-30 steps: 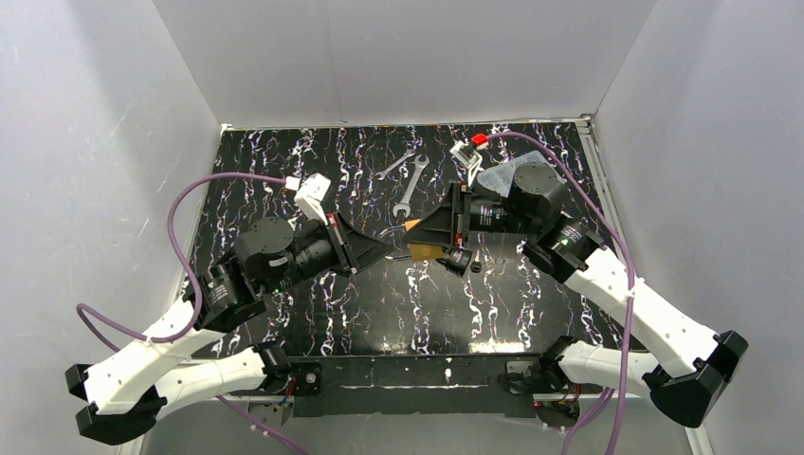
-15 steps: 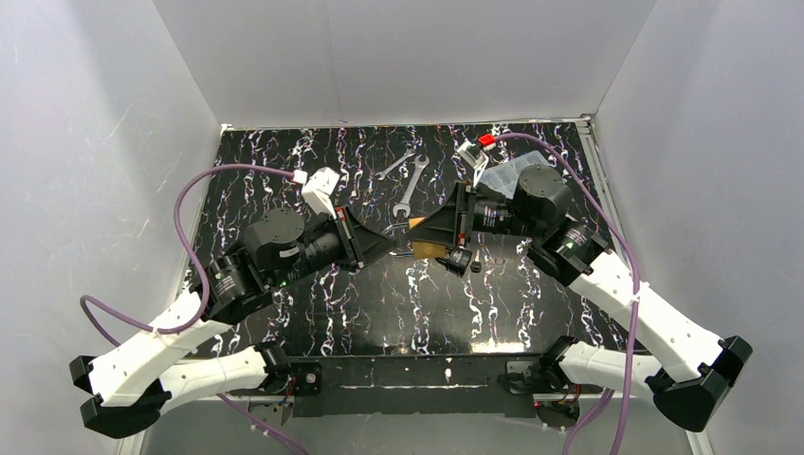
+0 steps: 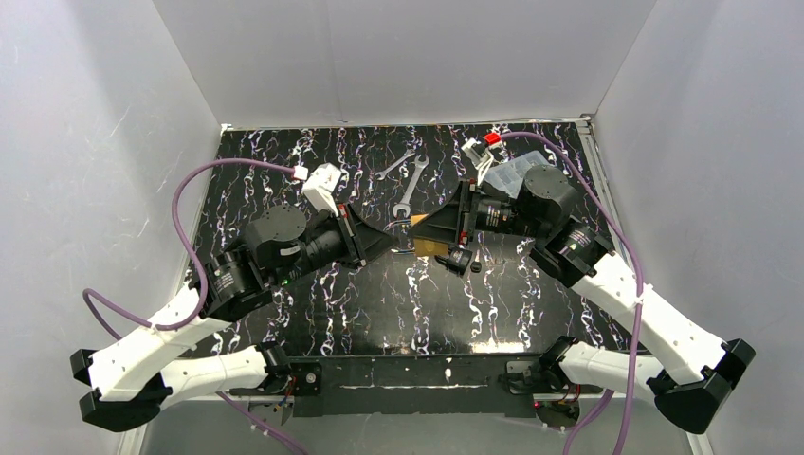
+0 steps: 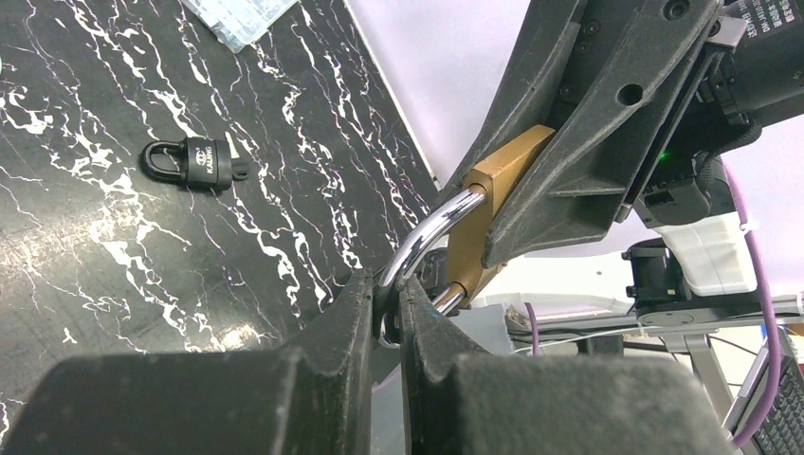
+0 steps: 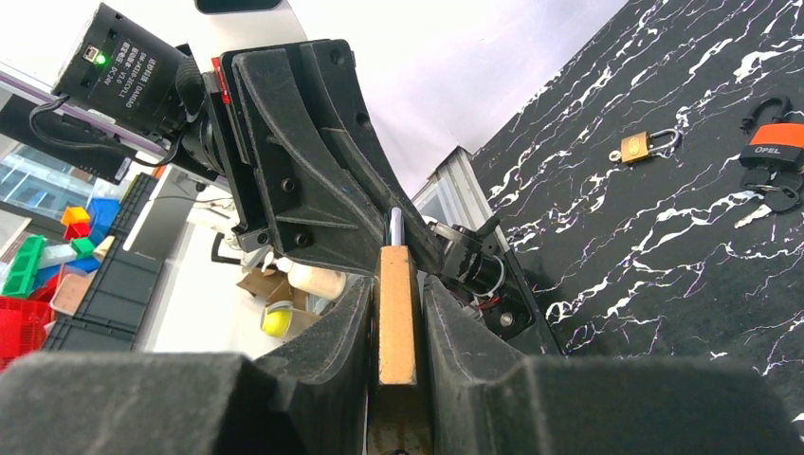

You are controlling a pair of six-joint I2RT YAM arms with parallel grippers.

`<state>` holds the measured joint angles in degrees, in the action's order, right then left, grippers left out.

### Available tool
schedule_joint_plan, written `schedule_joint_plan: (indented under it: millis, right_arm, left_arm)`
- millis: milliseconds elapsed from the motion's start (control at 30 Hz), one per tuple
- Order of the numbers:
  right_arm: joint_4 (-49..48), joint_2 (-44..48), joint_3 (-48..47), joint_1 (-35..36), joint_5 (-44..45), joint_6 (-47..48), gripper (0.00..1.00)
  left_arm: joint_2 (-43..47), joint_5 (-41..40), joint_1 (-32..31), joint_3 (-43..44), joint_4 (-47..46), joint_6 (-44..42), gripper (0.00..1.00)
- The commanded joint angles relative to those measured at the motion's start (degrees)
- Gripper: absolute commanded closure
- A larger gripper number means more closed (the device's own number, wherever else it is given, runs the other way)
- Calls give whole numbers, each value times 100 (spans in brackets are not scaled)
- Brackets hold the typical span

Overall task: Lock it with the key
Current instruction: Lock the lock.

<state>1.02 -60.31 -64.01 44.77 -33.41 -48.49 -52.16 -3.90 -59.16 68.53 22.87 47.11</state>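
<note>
A brass padlock (image 3: 424, 248) with a silver shackle is held in the air between both arms at mid-table. My right gripper (image 5: 396, 322) is shut on its brass body (image 5: 396, 313), edge-on between the fingers. My left gripper (image 4: 387, 303) is shut on the silver shackle (image 4: 431, 232), whose far ends run into the brass body (image 4: 488, 204). In the top view the left gripper (image 3: 389, 245) and right gripper (image 3: 417, 232) meet tip to tip. A small black padlock lies on the table under the right gripper. I cannot make out a key.
A small black padlock (image 4: 194, 161) lies on the black marbled table (image 3: 379, 303). Two wrenches (image 3: 410, 180) lie at the back. A clear plastic piece (image 3: 507, 171) is behind the right arm. A small brass padlock (image 5: 645, 145) and an orange padlock with keys (image 5: 773, 142) lie on the table.
My left arm has barely moved, its fingers still at the padlock's shackle. The right arm has shifted slightly right with the padlock still in it.
</note>
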Motion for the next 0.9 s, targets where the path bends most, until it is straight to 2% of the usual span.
schedule_joint_plan:
  millis: [0,867]
  right_arm:
    - [-609,-817,89,707,106,-187,99]
    - [-958,-1206,29,869,-23,-371,99]
  left_arm:
    - [-900,2574,-821,359,-3517,550,100]
    - [-863,3012,-902,313,-4548,637,100]
